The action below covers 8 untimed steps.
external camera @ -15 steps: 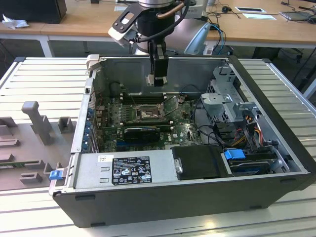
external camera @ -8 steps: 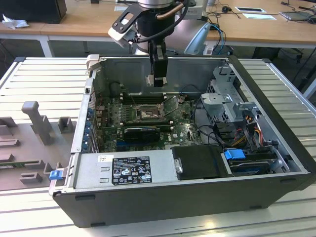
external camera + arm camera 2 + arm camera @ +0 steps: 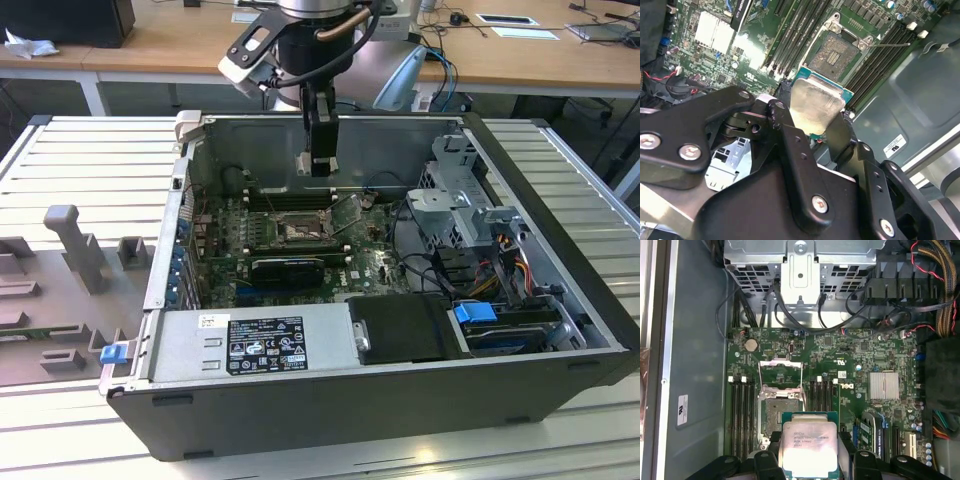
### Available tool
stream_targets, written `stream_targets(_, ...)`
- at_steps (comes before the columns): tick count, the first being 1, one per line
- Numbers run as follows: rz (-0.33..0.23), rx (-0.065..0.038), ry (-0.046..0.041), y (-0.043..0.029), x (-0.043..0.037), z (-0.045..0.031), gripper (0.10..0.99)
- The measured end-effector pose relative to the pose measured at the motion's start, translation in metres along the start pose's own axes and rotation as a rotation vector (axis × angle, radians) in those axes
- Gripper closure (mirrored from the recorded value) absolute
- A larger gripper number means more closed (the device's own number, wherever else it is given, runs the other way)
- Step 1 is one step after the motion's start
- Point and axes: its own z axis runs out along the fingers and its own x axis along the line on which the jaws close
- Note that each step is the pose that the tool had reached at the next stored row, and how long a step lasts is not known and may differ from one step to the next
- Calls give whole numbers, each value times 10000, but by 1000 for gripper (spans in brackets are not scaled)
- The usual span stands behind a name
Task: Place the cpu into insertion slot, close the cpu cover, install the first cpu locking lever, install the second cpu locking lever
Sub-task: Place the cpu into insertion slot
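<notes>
Flat square silvery cpu is clamped by black gripper above brownish-gold insertion slot; thin metal cpu cover is open.

You have a cpu with a smooth, silvery metal top that shines in the light, a gripper of matt black parts with bright metal screw heads, a glossy green circuit board — dull brownish-gold contacts in its insertion slot — and a case wall of matt grey sheet metal.

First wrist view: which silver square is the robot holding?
The cpu, smooth with a green edge, pinched between the fingers. The ribbed heatsink sits on the board.
</notes>
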Motion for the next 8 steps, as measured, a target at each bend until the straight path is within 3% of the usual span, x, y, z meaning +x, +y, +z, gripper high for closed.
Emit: stream_targets(8, 161, -4, -14, -2, -1, 26, 561)
